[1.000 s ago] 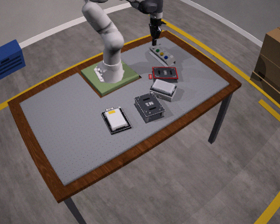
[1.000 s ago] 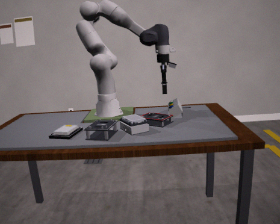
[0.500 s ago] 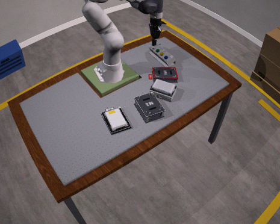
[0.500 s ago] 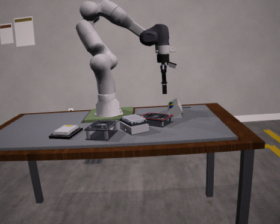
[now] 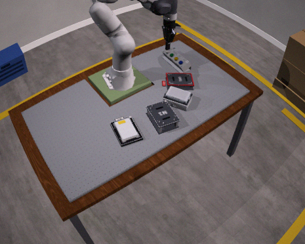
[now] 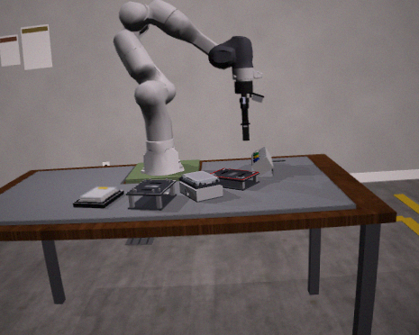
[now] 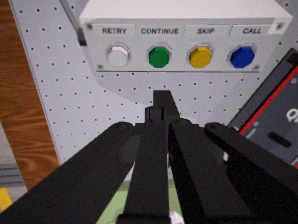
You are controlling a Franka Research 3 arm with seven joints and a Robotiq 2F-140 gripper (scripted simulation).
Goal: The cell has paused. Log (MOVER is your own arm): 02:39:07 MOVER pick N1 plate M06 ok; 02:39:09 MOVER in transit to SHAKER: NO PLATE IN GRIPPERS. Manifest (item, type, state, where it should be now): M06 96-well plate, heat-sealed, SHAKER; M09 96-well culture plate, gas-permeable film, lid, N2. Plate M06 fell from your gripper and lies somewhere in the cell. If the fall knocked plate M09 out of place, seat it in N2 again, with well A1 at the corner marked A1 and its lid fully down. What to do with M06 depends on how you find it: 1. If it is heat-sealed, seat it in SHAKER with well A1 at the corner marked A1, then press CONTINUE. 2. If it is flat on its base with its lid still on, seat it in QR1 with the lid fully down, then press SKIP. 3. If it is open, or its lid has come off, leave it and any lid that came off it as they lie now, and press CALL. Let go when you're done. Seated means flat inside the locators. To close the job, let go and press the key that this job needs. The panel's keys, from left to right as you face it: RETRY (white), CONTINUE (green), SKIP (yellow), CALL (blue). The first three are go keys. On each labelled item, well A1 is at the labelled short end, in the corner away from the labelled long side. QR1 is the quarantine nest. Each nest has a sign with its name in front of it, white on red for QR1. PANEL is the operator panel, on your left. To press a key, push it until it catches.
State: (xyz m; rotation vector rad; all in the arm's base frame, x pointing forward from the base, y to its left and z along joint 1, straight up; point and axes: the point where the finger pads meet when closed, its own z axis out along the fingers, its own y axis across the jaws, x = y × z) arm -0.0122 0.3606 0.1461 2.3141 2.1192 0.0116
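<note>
Pincer (image 7: 161, 107) closed on nothing, fingers pressed together, hanging well above the desk (image 5: 88, 170) with its tip pointing down at the operator panel (image 5: 176, 60). In my wrist view the tip lines up below the green CONTINUE key (image 7: 159, 57), clear of it; RETRY (image 7: 118, 56), SKIP (image 7: 200, 56) and CALL (image 7: 242, 57) sit in the same row, all labels readable. From the exterior view the tip floats high over the panel, not touching.

Just beside the panel lies the red-edged QR1 nest (image 5: 180, 79). The wrist view cuts it off at the right edge, so I read only part of its lettering there. Its small red sign (image 5: 163, 83) is too tiny for me to read from the top.

Next along is a pale box-like unit carrying a flat-topped plate (image 5: 178, 95), which I take to be M06 on the SHAKER. I cannot make out its label, its seal, or which corner holds A1; whether it sits flat inside the locators is hard to judge at this size.

Beyond that stands a dark raised nest (image 5: 162, 116) with white lettering on top, nothing on it as far as I can see.

Farthest from the panel, a white lidded plate with a yellow label (image 5: 126, 129) rests in a black frame, near the desk's middle. Its sign is not legible to me.
</note>
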